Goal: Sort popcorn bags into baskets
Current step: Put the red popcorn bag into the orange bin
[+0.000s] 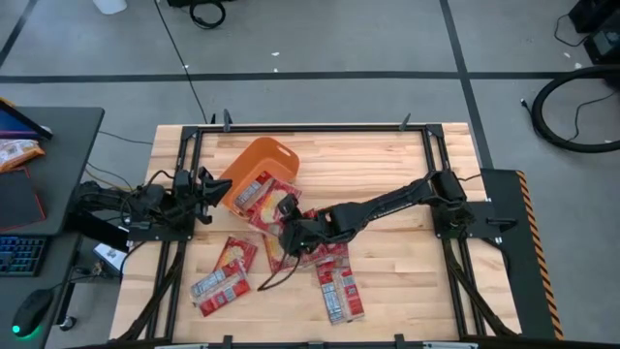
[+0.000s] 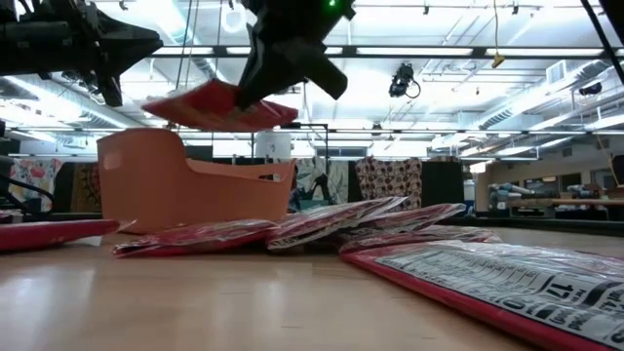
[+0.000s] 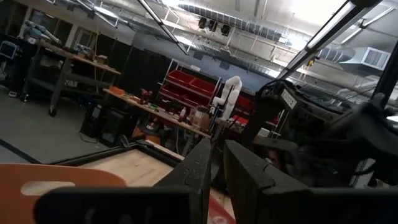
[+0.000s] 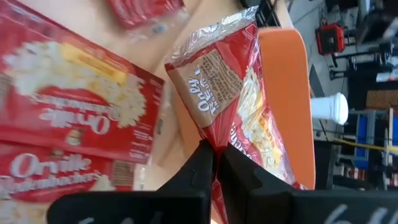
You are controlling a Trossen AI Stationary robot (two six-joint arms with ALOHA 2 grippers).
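The orange basket (image 1: 254, 167) stands at the table's far left and shows in the low view (image 2: 185, 185). My right gripper (image 1: 291, 231) is shut on a red popcorn bag (image 1: 274, 207) beside the basket's near side; in the low view this bag (image 2: 219, 102) hangs in the air above the basket's rim. Several other red bags lie flat on the table, among them one near the left (image 1: 225, 274) and one near the middle (image 1: 339, 288). My left gripper (image 1: 215, 189) is slightly open and level beside the basket's left wall; whether it touches the wall, I cannot tell. My right gripper pinches the popcorn bag between its two fingers at one long edge (image 4: 214, 140), near the whitish crimped end. The bag is lifted clear of the table and lies roughly level, reaching out from the fingers toward the basket (image 4: 286, 93).
Bags lie overlapped under and beside my right gripper (image 1: 320, 254), and another (image 2: 507, 278) lies close to the low camera. Metal frame rails (image 1: 310, 127) run along the table's edges. Bare wood (image 1: 407, 262) shows at the table's right half.
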